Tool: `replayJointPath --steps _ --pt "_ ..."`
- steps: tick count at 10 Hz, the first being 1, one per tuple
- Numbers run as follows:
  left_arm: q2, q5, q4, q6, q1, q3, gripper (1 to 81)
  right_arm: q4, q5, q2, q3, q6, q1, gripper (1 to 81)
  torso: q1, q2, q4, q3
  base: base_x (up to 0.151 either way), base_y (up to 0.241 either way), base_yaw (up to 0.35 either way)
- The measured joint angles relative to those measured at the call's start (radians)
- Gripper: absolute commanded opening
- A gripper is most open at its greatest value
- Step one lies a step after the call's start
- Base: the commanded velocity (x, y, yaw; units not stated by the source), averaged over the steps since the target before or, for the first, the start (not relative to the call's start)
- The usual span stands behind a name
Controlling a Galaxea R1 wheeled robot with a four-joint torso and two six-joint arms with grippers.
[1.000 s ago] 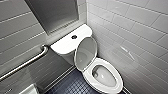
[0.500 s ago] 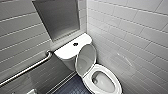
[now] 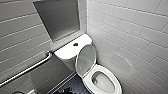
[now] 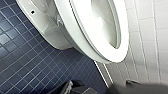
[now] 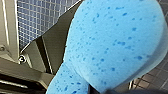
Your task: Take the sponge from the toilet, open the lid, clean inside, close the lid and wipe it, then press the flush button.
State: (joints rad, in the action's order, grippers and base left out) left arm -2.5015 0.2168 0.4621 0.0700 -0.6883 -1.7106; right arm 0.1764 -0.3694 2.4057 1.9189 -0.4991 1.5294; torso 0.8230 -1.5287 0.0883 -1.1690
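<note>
The toilet (image 3: 100, 75) stands in a white-tiled corner, its tank against the wall that carries a grey panel (image 3: 58, 18), its oval bowl pointing out into the room along the side wall (image 3: 130, 37); the lid (image 3: 85, 60) is up, its long axis near upright, tipped back towards the tank with its inner face turned to the bowl; the seat lies down around the open bowl; the flush button (image 3: 75, 44) sits dark and round in the middle of the flat tank top; a metal grab bar (image 3: 27, 70) runs along the tiled wall beside the tank. The sponge (image 5: 112, 42), bright blue and speckled, is off the toilet and gripped by the right gripper (image 5: 100, 90) near its narrow waist, its long axis running away from the wrist, the broad rounded end foremost. The left gripper (image 4: 75, 89) hangs low over the dark blue floor tiles (image 4: 27, 65) just beside the bowl's front; whether it is open or closed cannot be told.
</note>
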Motion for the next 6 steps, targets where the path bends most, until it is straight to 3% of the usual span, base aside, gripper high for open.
replayJointPath --steps 6 --pt "0.008 -0.009 0.330 -0.004 0.169 -0.209 81.1 0.000 -0.017 0.019 0.011 -0.001 0.023 1.0 0.000 0.000 0.000 0.000 0.000 0.000 0.000"
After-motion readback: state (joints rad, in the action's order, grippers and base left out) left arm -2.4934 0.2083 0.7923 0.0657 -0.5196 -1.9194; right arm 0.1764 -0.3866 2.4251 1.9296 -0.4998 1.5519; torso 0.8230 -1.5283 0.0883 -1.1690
